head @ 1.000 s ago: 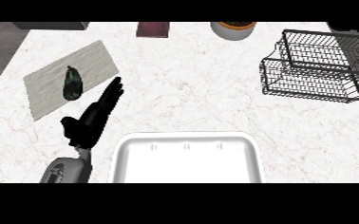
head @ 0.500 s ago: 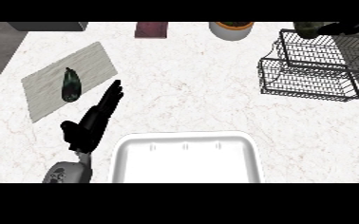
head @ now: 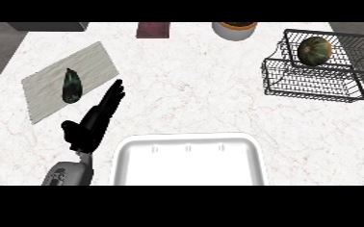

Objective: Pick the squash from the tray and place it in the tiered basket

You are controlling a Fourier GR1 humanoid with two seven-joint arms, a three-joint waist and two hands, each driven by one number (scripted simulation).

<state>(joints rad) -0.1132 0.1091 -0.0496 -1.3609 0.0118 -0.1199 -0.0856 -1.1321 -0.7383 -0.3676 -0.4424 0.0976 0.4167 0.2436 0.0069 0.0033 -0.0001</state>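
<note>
Held above speckled white marble counter (head: 192,96), black left hand (head: 94,120) with fingers straight, holding nothing, beside white rectangular tray (head: 190,159). Sitting in top tier of black wire basket (head: 313,74), round green striped squash (head: 314,51). Lying on grey woven mat (head: 70,81), dark elongated vegetable (head: 71,85).

A white marble counter (head: 192,91) with faint veining is seen across almost the whole view and is evenly lit. A dark grey strip (head: 8,48) is shown past its left edge, and a dark block (head: 46,26) at the top left corner.
</note>
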